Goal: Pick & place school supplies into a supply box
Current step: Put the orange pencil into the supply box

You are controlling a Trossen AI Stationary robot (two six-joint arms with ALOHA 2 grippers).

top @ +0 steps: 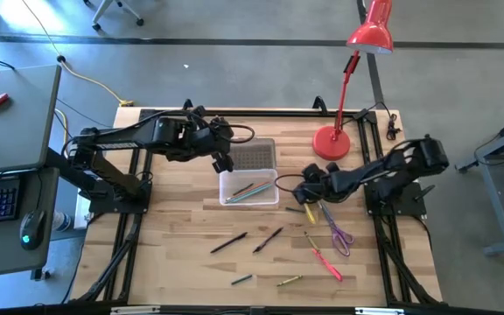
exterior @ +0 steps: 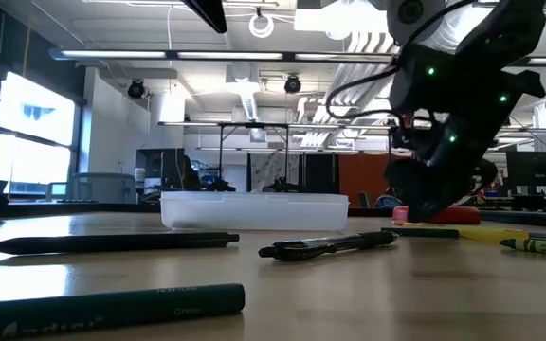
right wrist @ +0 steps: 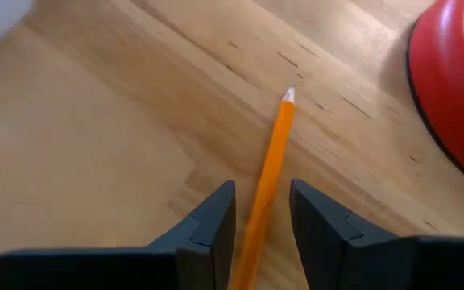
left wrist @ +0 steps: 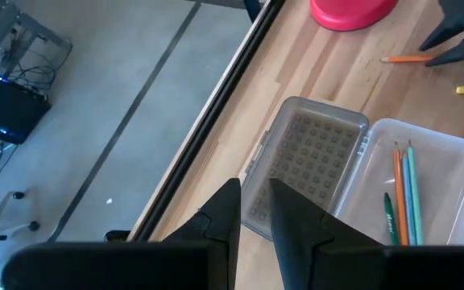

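The supply box [top: 249,187], clear plastic, sits mid-table on its base with its ribbed lid [left wrist: 308,161] lying open behind it. An orange and two green pencils [left wrist: 401,201] lie inside. My left gripper [left wrist: 254,217] hovers open and empty over the lid. My right gripper [right wrist: 263,213] is low over the table just right of the box, open. An orange pencil [right wrist: 274,153] lies flat on the wood and runs between the right fingers without showing any touch. More school supplies lie on the near half: black pens [top: 228,242], crayons [top: 241,279], a red pen [top: 326,261] and purple scissors [top: 338,234].
A red desk lamp stands on its round base [top: 331,143] at the far right, close behind my right gripper. In the low view a black pen [exterior: 112,242], another pen [exterior: 330,246] and a green crayon [exterior: 102,308] lie in front of the box. A desk with a keyboard stands left of the table.
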